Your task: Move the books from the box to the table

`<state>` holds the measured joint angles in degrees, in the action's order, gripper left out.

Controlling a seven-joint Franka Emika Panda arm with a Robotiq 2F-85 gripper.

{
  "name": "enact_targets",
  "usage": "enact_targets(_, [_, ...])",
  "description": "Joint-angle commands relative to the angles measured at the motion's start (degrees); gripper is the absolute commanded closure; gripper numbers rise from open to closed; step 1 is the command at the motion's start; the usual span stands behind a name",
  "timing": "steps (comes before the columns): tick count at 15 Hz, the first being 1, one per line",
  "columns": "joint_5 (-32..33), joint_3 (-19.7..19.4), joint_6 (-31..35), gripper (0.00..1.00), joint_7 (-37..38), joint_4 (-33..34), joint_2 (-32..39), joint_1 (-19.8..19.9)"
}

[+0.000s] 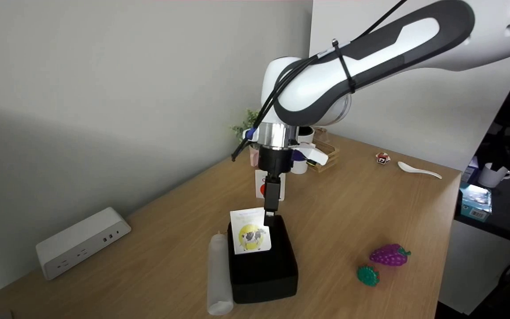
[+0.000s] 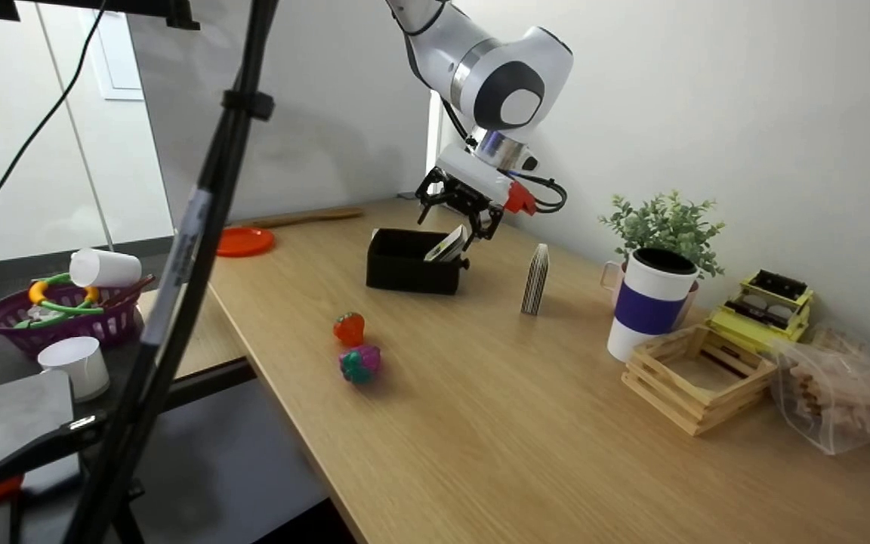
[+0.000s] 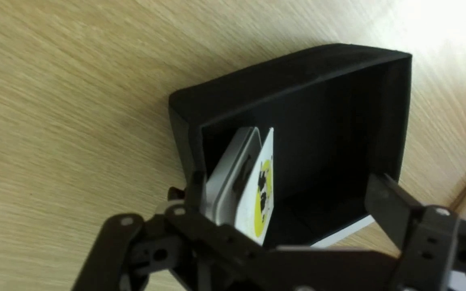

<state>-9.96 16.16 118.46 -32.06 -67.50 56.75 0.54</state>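
The black box (image 1: 264, 283) stands on the wood-grain table (image 1: 334, 212); it also shows in an exterior view (image 2: 408, 276) and the wrist view (image 3: 257, 89). A white booklet with a cow on yellow (image 1: 250, 241) leans at one end inside it. In the wrist view, this cow booklet (image 3: 259, 198) rests beside a thicker grey-white booklet (image 3: 233, 173). A white booklet with a red picture (image 1: 259, 184) stands upright on the table beyond the box. My gripper (image 3: 291, 192) is open over the box, one finger beside the booklets' outer side, the other over about the middle of the box.
A long white bottle-like bar (image 1: 219, 274) lies along the box. Toy grapes (image 1: 388, 255) and a toy strawberry (image 1: 368, 275) lie near the table edge. A white power device (image 1: 82, 243), a tumbler (image 2: 646, 302), a wooden crate (image 2: 695, 412) and an orange plate (image 2: 246, 242) stand farther off.
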Motion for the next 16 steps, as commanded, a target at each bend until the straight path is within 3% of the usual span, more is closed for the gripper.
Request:
enact_targets(1, [2.2,-1.7,-3.6,0.0,0.8,6.8,3.2,-2.2])
enact_targets(16, [3.4,-2.6,-6.2,0.0,0.4,14.5,7.4,-2.8])
